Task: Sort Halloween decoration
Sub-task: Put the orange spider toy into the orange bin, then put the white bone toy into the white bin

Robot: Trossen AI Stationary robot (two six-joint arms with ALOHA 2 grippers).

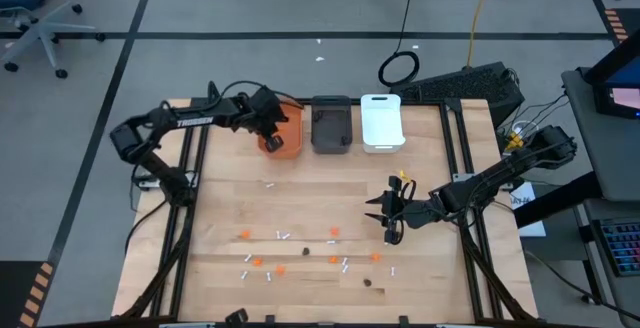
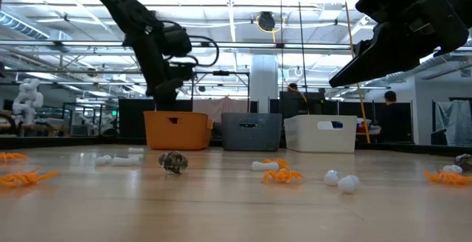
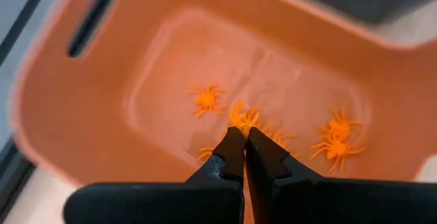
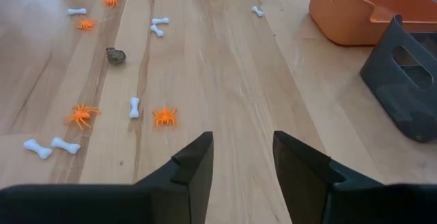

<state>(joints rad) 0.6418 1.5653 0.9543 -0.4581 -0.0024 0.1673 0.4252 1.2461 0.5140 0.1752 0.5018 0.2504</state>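
The Halloween decoration is small orange spiders [image 1: 245, 234], white bones [image 1: 283, 235] and two dark lumps [image 1: 368, 282], scattered over the near half of the wooden table. My left gripper [image 3: 244, 134] hangs over the orange bin [image 1: 283, 133] at the far edge, shut on an orange spider [image 3: 243, 118]. A few more spiders [image 3: 336, 142] lie on the bin's floor. My right gripper [image 4: 242, 156] stands open above the table right of centre [image 1: 392, 213], with nothing between its fingers. My left gripper pinches one orange spider [image 3: 243, 118] between its two fingertips; the legs stick out past the tips. The fingers slant downward into the mouth of the orange bin. The spider is clear of the bin's floor.
A dark grey bin [image 1: 331, 125] and a white bin [image 1: 381, 121] stand in a row right of the orange one. In the right wrist view a spider [image 4: 164, 117], a bone [image 4: 134, 106] and a dark lump [image 4: 115, 56] lie ahead of the open fingers.
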